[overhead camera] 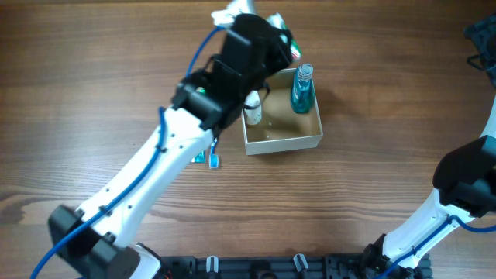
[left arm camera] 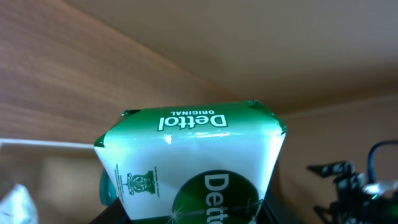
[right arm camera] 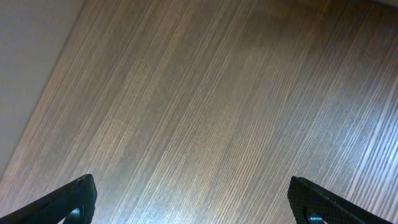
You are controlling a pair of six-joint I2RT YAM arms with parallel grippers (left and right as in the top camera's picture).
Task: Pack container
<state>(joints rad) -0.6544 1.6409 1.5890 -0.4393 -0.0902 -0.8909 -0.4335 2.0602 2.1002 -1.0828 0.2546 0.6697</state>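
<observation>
Surface: wood-grain counter [overhead camera: 93,77], brown, grain running left-right in the overhead view.

Left hand [overhead camera: 271,43]: pinching a Dettol Original soap pack [left arm camera: 186,155], green and white. The pack fills the lower middle of the left wrist view, and the fingers are almost wholly hidden behind it. Left arm [overhead camera: 155,170] stretches diagonally from the near-left edge, and the hand hangs over the far-left corner of the container [overhead camera: 283,143].

Container: right of centre on the counter, open top, white walls, tan inside. A blue bottle [overhead camera: 302,91] stands upright at its far-right side, and a small white bottle [overhead camera: 253,108] sits at the left wall. A small blue item [overhead camera: 211,160] lies on the counter just left of the container, partly under the arm.

Right hand [right arm camera: 193,205]: fingers [right arm camera: 68,202] spread wide, nothing between them, bare counter below. Right arm [overhead camera: 465,182] is folded at the near-right edge, well apart from the container.
</observation>
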